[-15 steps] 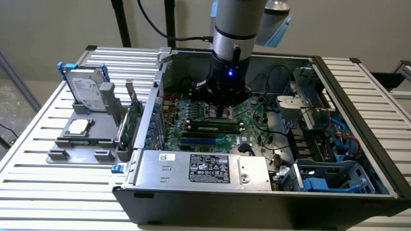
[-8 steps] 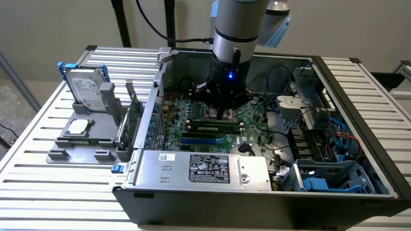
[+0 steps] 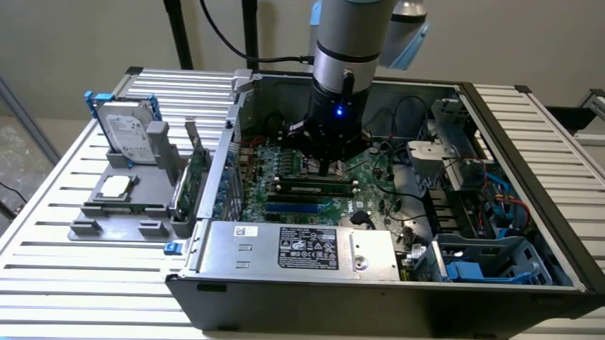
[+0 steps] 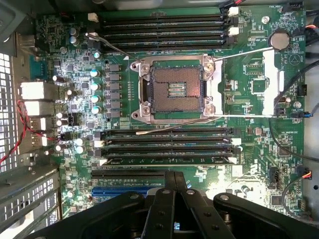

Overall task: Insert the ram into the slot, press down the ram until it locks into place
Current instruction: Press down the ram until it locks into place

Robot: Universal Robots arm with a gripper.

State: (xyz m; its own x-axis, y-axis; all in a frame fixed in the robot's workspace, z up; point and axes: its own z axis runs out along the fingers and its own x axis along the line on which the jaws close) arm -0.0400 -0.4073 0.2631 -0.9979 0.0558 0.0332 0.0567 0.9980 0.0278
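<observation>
The gripper (image 3: 327, 168) hangs inside the open case (image 3: 529, 212), over the motherboard (image 3: 283, 202). In the wrist view its black fingers (image 4: 172, 199) are pressed together, holding nothing. The ram (image 3: 317, 190) sits in a slot (image 4: 167, 161) at the gripper's 6 o'clock in the exterior view, between the CPU socket (image 4: 172, 89) and the blue socket (image 4: 127, 190).

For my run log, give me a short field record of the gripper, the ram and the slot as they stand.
gripper: shut, lowered into the open computer case, directly over the ram
ram: standing on edge in a slot
slot: black, in the bank nearest the blue socket
locking: cannot tell whether the end clips have closed
outside the case: hard drive standing on a grey tray
</observation>
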